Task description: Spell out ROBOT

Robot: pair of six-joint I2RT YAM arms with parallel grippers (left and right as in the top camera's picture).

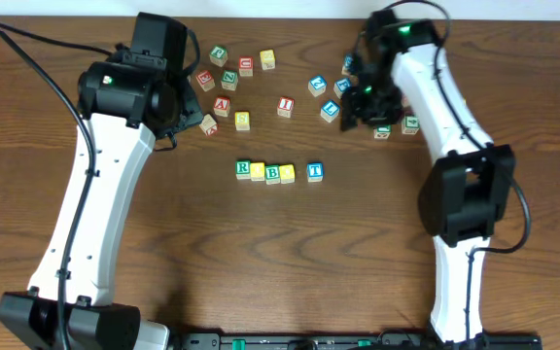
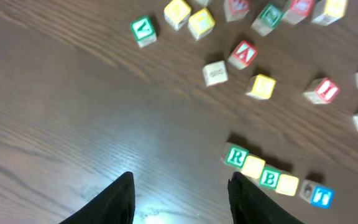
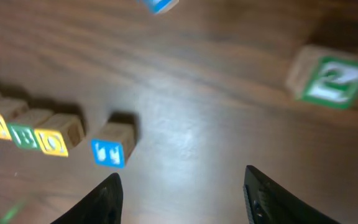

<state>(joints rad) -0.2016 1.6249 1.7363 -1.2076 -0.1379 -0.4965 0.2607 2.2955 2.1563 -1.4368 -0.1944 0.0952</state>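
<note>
On the brown worktop (image 1: 261, 262) my left arm (image 1: 95, 194) and right arm (image 1: 450, 117) stretch toward the far edge, one on each side. My left gripper (image 2: 180, 190) hangs with its fingers apart and nothing between them; my right gripper (image 3: 182, 190) is likewise spread and empty. Mid-worktop sits a row: green R cube (image 1: 244, 169), first yellow cube (image 1: 258, 172), green B cube (image 1: 273, 174) and second yellow cube (image 1: 288, 175) touching, then the blue T cube (image 1: 315, 172) just apart. Loose cubes (image 1: 246, 66) lie scattered behind the row.

open table (image 1: 290, 262) around ROBOT row (image 1: 273, 172), scattered cubes (image 1: 244, 66) crowding beyond
</note>
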